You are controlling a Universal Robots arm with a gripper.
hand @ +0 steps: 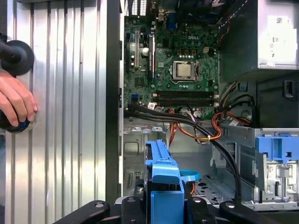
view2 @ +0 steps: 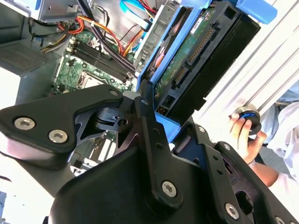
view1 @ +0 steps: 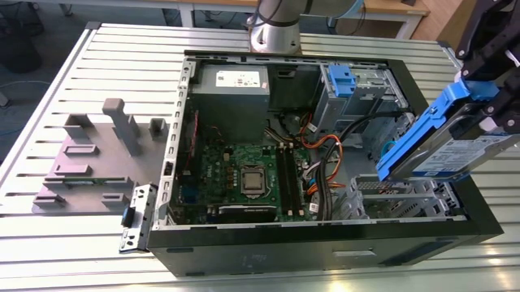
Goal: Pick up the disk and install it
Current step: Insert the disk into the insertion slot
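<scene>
The disk point(view1: 451, 146), a silver drive in a blue carrier bracket, hangs tilted above the open computer case point(view1: 325, 237) at the exterior view's right, over a grey drive cage point(view1: 398, 204). My gripper point(view1: 486, 106) is shut on its upper end. In the second wrist view the disk's green circuit-board underside point(view2: 194, 53) rises from between the black fingers point(view2: 145, 128). In the first wrist view the blue carrier point(hand: 163, 172) sits edge-on in the gripper point(hand: 163, 207), above the case interior.
Inside the case are the motherboard point(view1: 243, 176), a grey power supply point(view1: 231, 85), orange and black cables point(view1: 321, 158) and a blue latch point(view1: 341, 79) on another cage. A grey fixture point(view1: 97, 158) lies on the slatted table. A person's hand point(hand: 16, 100) holds a black knob beside the case.
</scene>
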